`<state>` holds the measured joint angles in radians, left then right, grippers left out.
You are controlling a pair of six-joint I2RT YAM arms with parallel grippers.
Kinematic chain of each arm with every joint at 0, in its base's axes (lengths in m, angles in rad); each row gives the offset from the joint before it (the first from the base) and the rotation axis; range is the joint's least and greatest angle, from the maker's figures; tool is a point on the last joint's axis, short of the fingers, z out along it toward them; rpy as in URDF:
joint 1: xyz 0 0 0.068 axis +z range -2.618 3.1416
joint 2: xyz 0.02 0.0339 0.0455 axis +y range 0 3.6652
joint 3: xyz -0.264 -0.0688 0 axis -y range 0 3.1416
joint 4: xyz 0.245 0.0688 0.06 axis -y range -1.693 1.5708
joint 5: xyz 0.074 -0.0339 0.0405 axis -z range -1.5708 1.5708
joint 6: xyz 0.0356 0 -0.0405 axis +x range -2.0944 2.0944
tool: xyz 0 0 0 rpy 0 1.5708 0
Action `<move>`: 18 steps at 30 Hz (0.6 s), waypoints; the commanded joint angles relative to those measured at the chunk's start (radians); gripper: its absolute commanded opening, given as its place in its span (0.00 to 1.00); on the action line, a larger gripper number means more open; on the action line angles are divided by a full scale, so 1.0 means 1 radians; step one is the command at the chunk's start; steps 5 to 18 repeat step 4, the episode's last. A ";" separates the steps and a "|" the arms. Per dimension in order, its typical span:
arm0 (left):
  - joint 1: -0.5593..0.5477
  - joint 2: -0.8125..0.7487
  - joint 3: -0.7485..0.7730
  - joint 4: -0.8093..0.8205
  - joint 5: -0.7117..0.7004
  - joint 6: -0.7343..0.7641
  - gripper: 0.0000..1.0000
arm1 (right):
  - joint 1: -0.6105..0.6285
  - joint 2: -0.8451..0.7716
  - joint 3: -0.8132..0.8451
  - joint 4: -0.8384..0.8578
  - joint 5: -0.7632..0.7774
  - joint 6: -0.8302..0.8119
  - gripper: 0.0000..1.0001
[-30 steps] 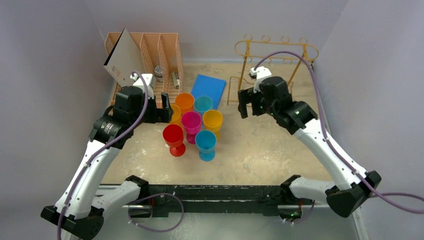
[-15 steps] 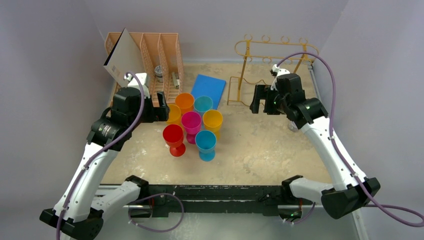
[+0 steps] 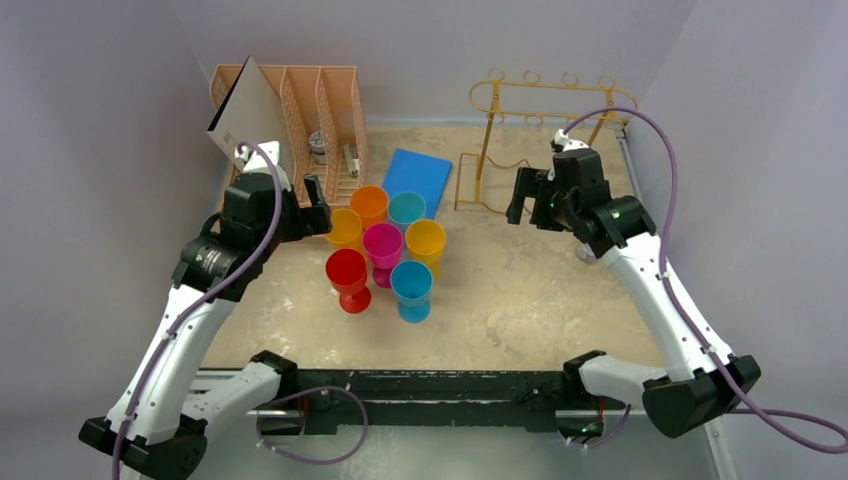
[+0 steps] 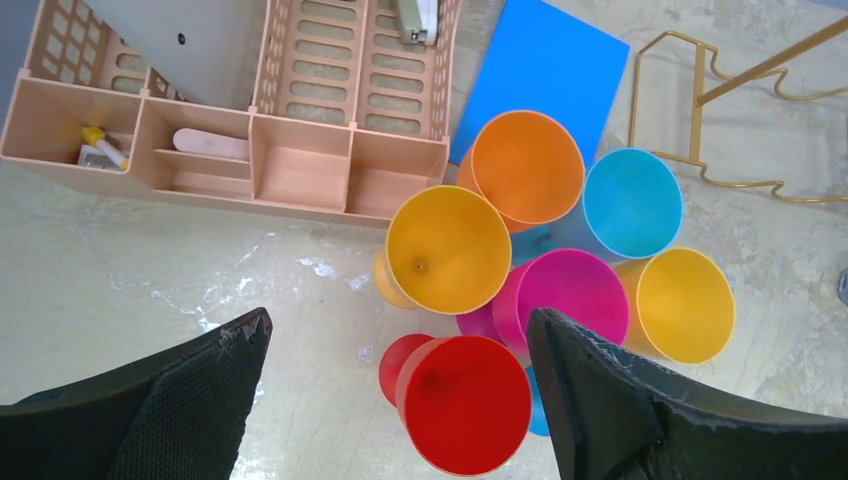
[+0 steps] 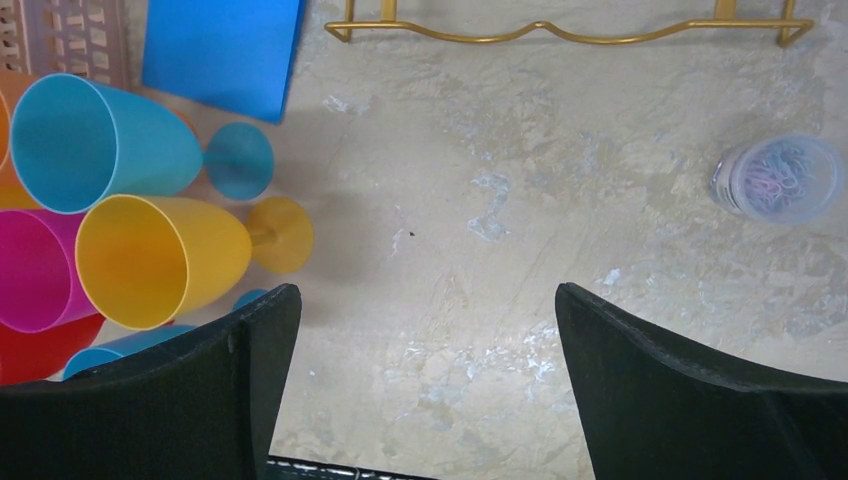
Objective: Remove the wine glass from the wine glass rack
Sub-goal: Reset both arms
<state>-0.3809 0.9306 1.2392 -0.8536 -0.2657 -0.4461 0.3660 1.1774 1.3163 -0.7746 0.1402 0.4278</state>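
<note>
The gold wire wine glass rack (image 3: 545, 100) stands at the back right, and no glass shows on its rails. Several coloured plastic wine glasses stand clustered mid-table, among them a red one (image 3: 347, 270), a magenta one (image 3: 382, 243) and a teal one (image 3: 411, 282). My left gripper (image 3: 318, 205) hovers open at the cluster's left edge; its wrist view looks down into the red glass (image 4: 480, 400) below my open left gripper (image 4: 398, 320). My right gripper (image 3: 520, 200) hangs open just in front of the rack. Under it my right gripper (image 5: 428, 295) frames bare table, the rack's wavy lower bar (image 5: 560, 30) beyond.
A peach slotted organizer (image 3: 300, 100) with a grey board (image 3: 248, 115) leaning in it fills the back left. A blue sheet (image 3: 418, 175) lies flat behind the glasses. A clear cup of paper clips (image 5: 778, 178) sits in front of the rack's right foot.
My right arm has swung slightly right, away from the glasses. The left arm has drawn slightly left and back. Both grippers stayed open.
</note>
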 commanded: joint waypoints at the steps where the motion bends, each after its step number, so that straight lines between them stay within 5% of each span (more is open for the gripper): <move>1: 0.005 0.029 0.046 0.002 -0.050 -0.022 0.98 | 0.002 -0.010 0.000 0.003 0.026 0.028 0.99; 18: 0.005 0.033 0.046 -0.002 -0.049 -0.015 0.98 | 0.002 -0.012 0.002 0.003 0.029 0.026 0.99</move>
